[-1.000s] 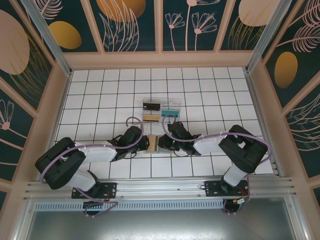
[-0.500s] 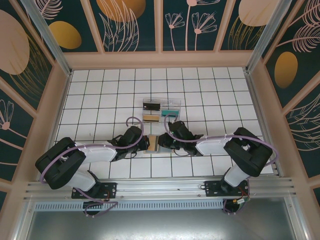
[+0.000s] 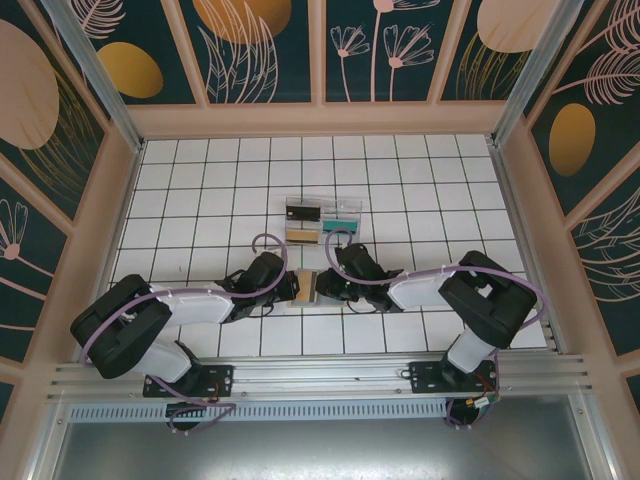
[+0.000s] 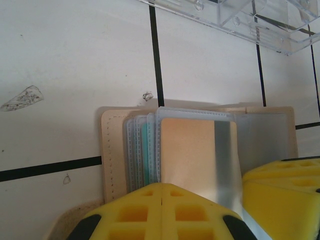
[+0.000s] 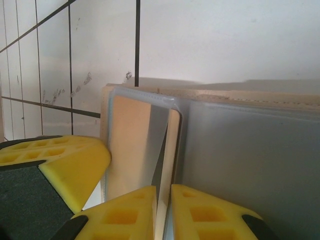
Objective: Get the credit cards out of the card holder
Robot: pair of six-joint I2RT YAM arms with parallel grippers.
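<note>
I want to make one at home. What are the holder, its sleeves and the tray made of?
Holder: tan, matte, stitched along its edge, so likely leather or fake leather. Sleeves: thin, cloudy, see-through soft plastic. Tray: hard clear plastic, glossy edges.

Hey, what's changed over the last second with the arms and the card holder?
Almost nothing. The right arm bulged slightly outward half a second ago and is back where it was. The left gripper stays shut on the card holder, the right gripper stays partly open around the edge of the front credit card, and the clear tray has not moved.
</note>
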